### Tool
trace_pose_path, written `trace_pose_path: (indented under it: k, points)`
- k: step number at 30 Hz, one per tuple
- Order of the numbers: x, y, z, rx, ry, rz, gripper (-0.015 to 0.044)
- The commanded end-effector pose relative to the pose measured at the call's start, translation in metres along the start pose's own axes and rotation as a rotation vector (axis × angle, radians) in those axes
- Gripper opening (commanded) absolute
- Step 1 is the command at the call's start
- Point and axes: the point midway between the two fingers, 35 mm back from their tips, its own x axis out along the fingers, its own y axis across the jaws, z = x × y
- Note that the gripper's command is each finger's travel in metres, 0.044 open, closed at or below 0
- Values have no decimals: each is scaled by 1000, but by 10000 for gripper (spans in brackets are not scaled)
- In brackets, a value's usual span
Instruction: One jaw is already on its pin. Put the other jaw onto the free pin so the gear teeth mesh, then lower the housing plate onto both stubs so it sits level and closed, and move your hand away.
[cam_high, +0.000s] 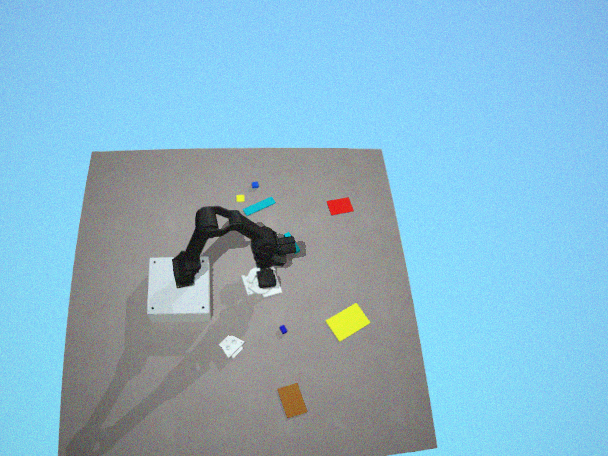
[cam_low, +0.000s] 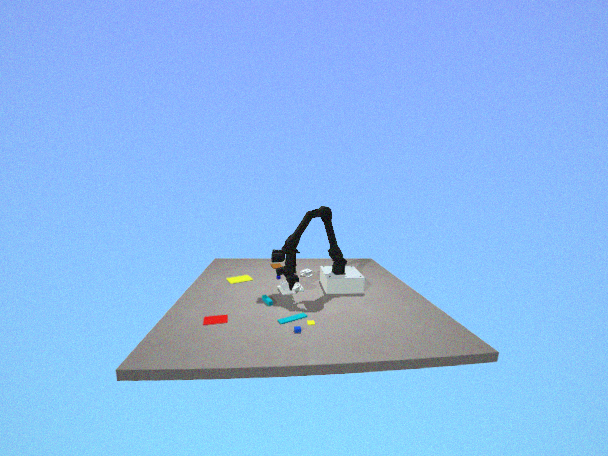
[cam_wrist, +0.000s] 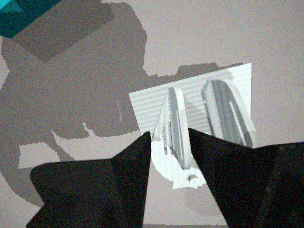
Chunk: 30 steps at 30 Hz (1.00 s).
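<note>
My gripper (cam_high: 266, 281) (cam_low: 293, 287) (cam_wrist: 167, 134) is shut on a white jaw (cam_wrist: 183, 127), which shows as a long narrow piece between the fingertips. Another white jaw (cam_wrist: 220, 107) stands beside it over the ribbed white base (cam_wrist: 145, 111) (cam_high: 275, 290) (cam_low: 283, 289). The fingers hide part of both jaws. A pale toothed edge shows below the held jaw in the wrist view. I cannot tell whether the held jaw touches its pin or the base. The white housing plate (cam_high: 230, 345) (cam_low: 306, 273), with two round marks, lies apart on the table.
A teal block (cam_high: 297, 248) (cam_low: 267, 300) (cam_wrist: 30, 15) lies close beside the gripper. A flat teal bar (cam_high: 259, 206) (cam_low: 292, 318), a dark blue cube (cam_high: 283, 329), and red (cam_high: 340, 206), yellow (cam_high: 348, 322) and brown (cam_high: 292, 400) rectangles lie farther out.
</note>
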Motion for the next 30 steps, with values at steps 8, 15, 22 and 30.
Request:
trace_pose_path:
  k: [8,15,22,30]
  points:
    - [4,0,-1,1,2,-2,134]
    - [6,0,-1,1,2,-2,134]
    - [6,0,-1,1,2,-2,134]
    - [6,0,-1,1,2,-2,134]
